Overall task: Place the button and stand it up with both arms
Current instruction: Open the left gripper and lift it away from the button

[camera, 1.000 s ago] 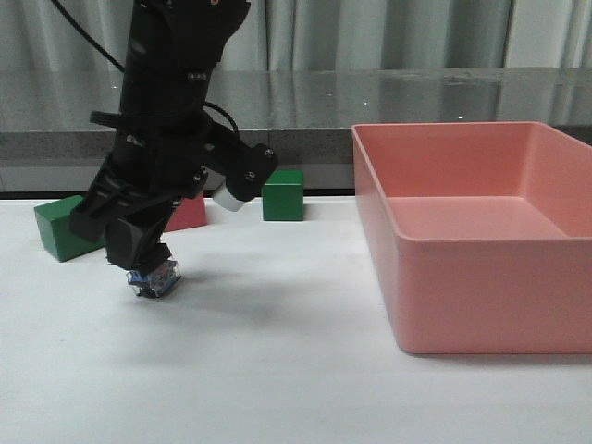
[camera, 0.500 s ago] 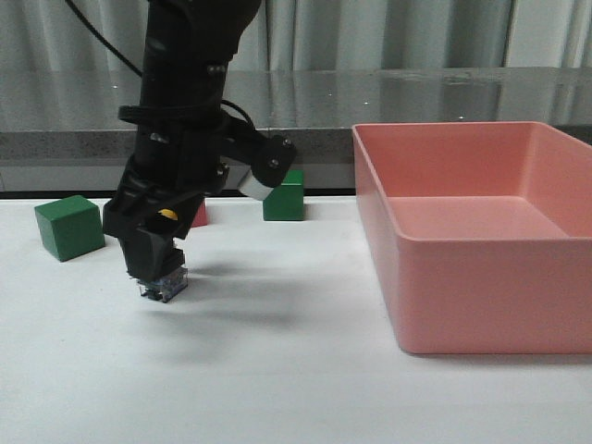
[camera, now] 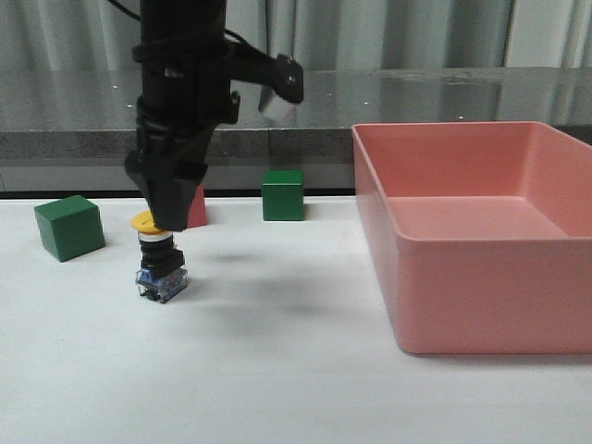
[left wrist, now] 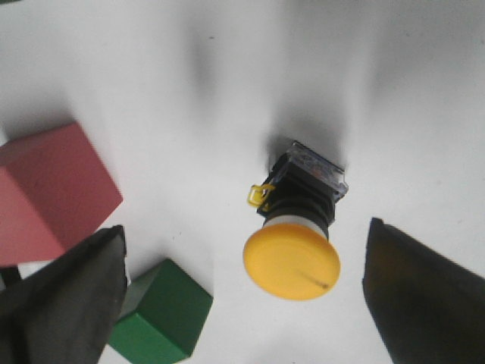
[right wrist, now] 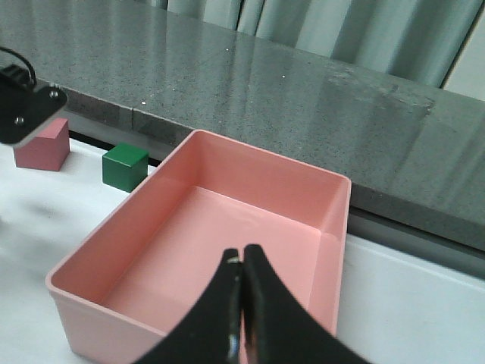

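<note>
The button (camera: 159,264) stands upright on the white table, yellow cap on top, clear-bluish base down. My left gripper (camera: 169,215) hangs just above its cap, open and holding nothing. In the left wrist view the button (left wrist: 297,227) shows from above between the two black fingers (left wrist: 68,303), apart from both; the left gripper (left wrist: 242,303) is wide open. My right gripper (right wrist: 241,262) is shut on nothing, held high and facing the pink bin (right wrist: 265,152). The right arm is out of the front view.
A green cube (camera: 68,227) sits left of the button, a pink cube (camera: 191,208) behind it and another green cube (camera: 282,194) further right. The large pink bin (camera: 490,296) fills the table's right side. A grey ledge runs along the back.
The left gripper let go of the button and rose. The button, held tilted just above the table before, now stands on its base with its yellow cap showing.
</note>
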Robot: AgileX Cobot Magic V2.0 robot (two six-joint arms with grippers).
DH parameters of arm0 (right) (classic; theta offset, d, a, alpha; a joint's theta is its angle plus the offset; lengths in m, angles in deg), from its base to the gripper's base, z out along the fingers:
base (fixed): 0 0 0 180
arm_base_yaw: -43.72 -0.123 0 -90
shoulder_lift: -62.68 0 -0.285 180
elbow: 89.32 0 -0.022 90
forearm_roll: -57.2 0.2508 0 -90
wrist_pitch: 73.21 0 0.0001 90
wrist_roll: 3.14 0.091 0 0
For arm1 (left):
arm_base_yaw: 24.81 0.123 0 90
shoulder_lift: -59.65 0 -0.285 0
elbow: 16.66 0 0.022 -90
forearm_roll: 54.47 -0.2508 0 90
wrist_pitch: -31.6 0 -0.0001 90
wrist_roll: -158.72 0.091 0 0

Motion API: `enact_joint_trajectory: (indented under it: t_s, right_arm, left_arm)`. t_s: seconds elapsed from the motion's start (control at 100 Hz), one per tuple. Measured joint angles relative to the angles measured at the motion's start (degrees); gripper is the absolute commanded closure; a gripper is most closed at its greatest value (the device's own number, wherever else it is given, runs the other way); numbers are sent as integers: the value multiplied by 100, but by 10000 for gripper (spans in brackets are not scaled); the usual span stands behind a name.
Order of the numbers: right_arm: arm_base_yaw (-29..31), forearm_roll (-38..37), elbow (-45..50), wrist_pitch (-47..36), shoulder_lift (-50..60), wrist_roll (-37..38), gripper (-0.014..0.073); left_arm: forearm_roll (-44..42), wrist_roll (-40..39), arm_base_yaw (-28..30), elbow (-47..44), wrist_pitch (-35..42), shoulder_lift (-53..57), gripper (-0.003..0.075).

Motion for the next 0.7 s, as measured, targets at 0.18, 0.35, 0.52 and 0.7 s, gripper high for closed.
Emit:
enact_joint_trajectory:
  t_s: [0.18,0.35,0.52,0.7]
  right_arm:
    - [0,0,0,0,0,0,670]
    - [0,0,0,0,0,0,670]
    - [0,0,0,0,0,0,670]
    - [0,0,0,0,0,0,670]
  left_arm:
    - [0,-837,0,0,-22,611,384]
    - [111,-1754,118,0,-81,1227,741]
    - [549,-2424,614,0,-4,1903,740]
    - [978,-2608,1096,-523,995,3015,740]
